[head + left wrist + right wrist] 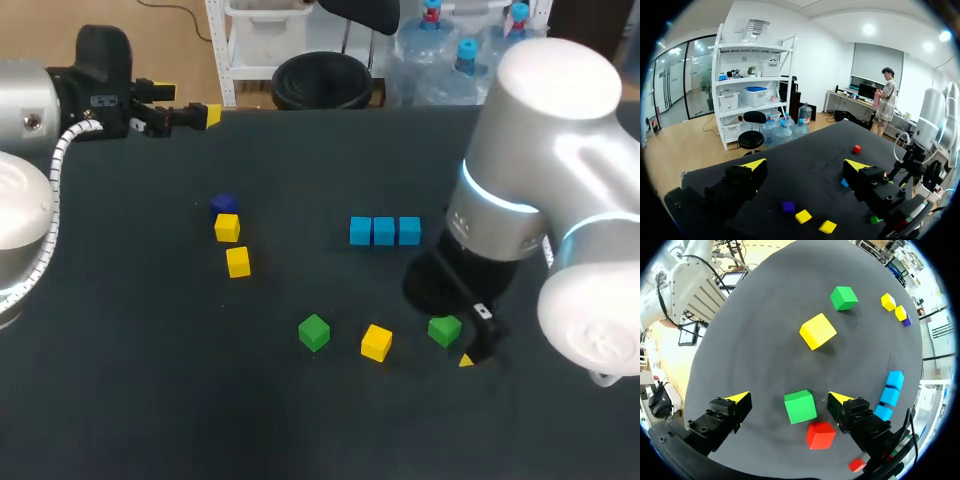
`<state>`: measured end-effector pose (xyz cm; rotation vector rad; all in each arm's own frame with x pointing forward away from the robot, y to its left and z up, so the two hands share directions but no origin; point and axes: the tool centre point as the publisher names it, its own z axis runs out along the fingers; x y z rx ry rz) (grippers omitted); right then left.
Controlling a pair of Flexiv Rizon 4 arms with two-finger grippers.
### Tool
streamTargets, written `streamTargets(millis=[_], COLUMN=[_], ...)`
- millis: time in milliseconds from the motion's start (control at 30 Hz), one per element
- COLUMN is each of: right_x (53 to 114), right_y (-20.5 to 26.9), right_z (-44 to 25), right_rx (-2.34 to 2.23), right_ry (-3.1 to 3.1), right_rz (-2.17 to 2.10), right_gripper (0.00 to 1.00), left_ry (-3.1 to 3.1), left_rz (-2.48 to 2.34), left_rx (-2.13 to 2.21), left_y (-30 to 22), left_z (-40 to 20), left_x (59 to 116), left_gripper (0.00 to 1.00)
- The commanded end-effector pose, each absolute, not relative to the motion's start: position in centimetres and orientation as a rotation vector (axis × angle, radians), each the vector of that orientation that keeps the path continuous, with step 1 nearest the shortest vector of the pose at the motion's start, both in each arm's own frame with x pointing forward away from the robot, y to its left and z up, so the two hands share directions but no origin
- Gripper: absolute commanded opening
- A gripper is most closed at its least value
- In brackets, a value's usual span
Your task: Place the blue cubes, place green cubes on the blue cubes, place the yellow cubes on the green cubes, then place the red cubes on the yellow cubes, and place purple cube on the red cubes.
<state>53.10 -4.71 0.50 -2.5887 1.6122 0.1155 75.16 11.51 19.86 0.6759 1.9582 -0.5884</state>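
Green cube (800,407) sits untouched between spread fingers of the right tool (789,398).

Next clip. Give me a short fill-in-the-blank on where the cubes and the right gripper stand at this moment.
1. The row of blue cubes is made up of ___ cubes.
2. The cube lying between the right gripper's open fingers is ___ in colour.
3. The purple cube lies right next to a cube whose colour is ___.

Missing words: three; green; yellow.
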Motion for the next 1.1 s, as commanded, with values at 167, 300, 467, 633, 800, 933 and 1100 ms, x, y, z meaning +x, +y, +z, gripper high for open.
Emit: streamTargets(millis=[167,300,467,633,800,933,1100], right_x=[53.5,53.6,53.7,54.0,54.4,54.5,54.8], right_y=[-4.8,-4.9,-4.7,-4.7,-4.5,-4.3,-4.0], right_z=[-0.3,-0.5,-0.5,-0.3,0.2,1.3,3.4], right_rx=[-2.605,-2.608,-2.601,-2.597,-2.586,-2.571,-2.493], right_ry=[1.589,1.580,1.584,1.570,1.632,1.729,1.816], right_rz=[0.053,0.043,0.016,-0.001,-0.006,0.041,0.081], right_gripper=[0.91,0.45,0.16,0.00,0.00,0.00,0.00], left_ry=[1.950,1.950,1.950,1.950,1.950,1.950,1.950], left_rz=[-0.592,-0.592,-0.592,-0.592,-0.592,-0.592,-0.592], left_rx=[0.675,0.675,0.675,0.675,0.675,0.675,0.675], left_y=[11.6,11.6,11.6,11.6,11.6,11.6,11.6], left_z=[19.7,19.7,19.7,19.7,19.7,19.7,19.7], left_x=[75.1,75.1,75.1,75.1,75.1,75.1,75.1], left_gripper=[1.00,1.00,1.00,1.00,1.00,1.00,1.00])
